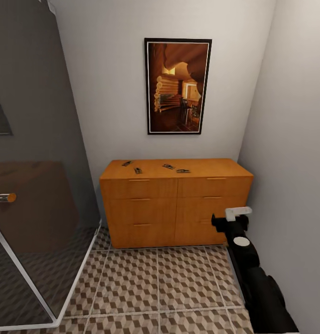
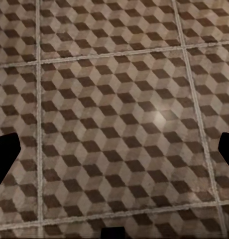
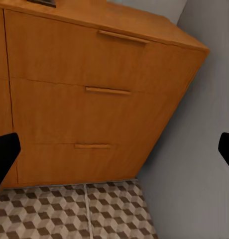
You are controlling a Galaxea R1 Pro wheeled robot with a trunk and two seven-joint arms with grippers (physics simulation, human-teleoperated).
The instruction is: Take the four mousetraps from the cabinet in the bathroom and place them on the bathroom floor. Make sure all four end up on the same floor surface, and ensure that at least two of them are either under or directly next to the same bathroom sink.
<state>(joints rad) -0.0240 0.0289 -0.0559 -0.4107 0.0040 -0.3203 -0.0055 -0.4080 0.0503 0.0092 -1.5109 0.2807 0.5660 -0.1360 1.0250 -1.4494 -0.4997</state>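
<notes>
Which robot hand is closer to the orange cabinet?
The right. The right gripper points at the cabinet drawers from close in front. The left gripper faces down at the tiled floor, with no cabinet before it.

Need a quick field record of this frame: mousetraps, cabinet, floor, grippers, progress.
mousetraps: four, all lying on top of the cabinet
cabinet: against the back wall, drawers shut, framed picture on the wall above
bathroom floor: cube-pattern tiles, no trap on it
left gripper: open, over floor tiles
right gripper: open, holding nothing, facing the cabinet's right drawer fronts
shower glass: at the left
progress: no trap picked up yet
</notes>
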